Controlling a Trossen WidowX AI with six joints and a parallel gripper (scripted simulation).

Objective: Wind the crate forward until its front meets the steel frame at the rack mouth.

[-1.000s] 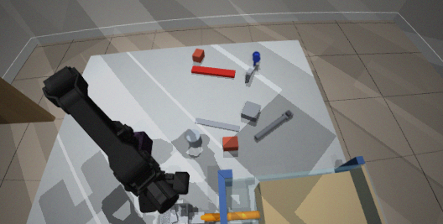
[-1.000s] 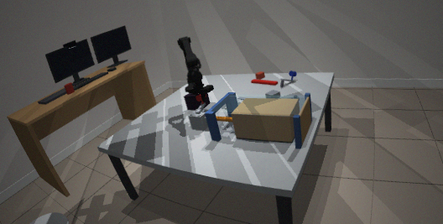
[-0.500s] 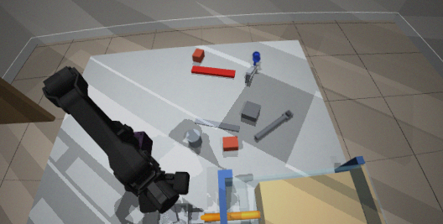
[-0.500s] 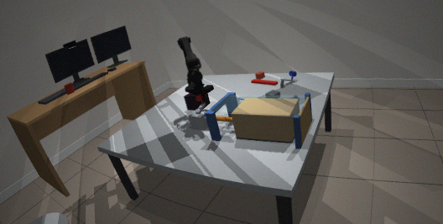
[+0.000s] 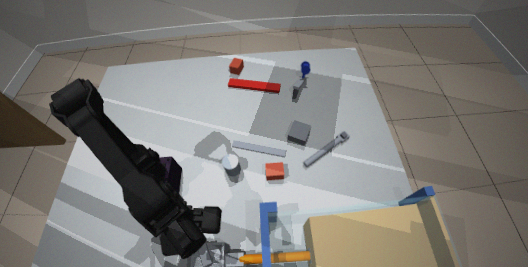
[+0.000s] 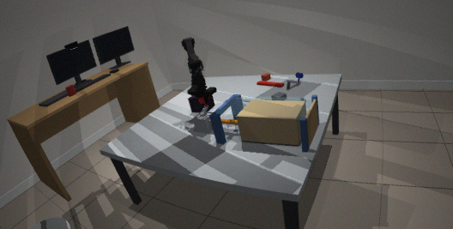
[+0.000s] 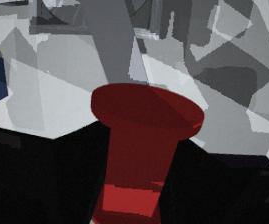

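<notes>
My gripper is shut on the red knob of a handle. The handle's grey arm runs from the knob towards the pale winch frame at the top of the wrist view. Whether its key sits in the winch hole is hidden. The winch stands below my gripper. An orange strap runs from it to the tan crate. The crate sits flat, with a gap between its front and the blue frame at the mouth.
On the bench lie a crank with a blue knob, a red bar, a red block, a grey block, a grey strip, an orange-red block and a wrench. A grey cylinder stands nearby.
</notes>
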